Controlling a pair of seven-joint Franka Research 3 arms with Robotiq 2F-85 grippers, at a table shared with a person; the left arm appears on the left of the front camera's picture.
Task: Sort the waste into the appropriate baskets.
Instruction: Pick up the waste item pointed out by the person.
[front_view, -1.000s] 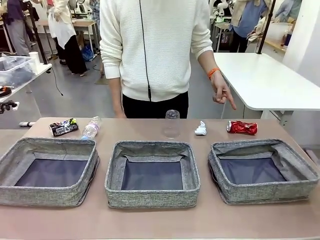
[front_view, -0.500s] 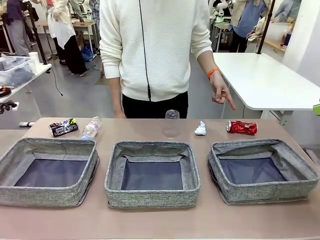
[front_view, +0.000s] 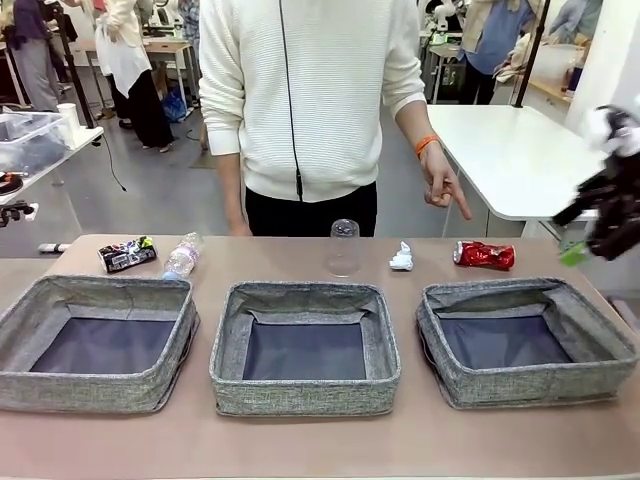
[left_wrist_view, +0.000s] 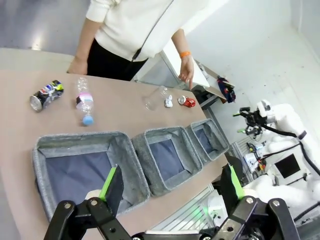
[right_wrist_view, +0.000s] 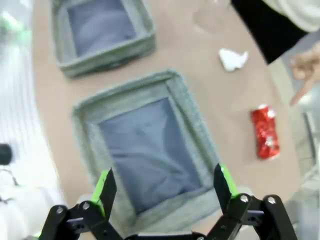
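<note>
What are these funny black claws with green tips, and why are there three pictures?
They are a robot's fingers. It has two arms at a table, and each arm carries a camera. One picture looks across the table at a person in a white jumper; there the right gripper comes in at the side. The other two look down past each gripper: the left gripper and the right one, both open and holding nothing. On the table stand three grey baskets, all empty. Behind them lies rubbish to sort: a dark can, a plastic bottle, a clear cup, a paper wad and a red can. The person's hand points down towards the red can.
</note>
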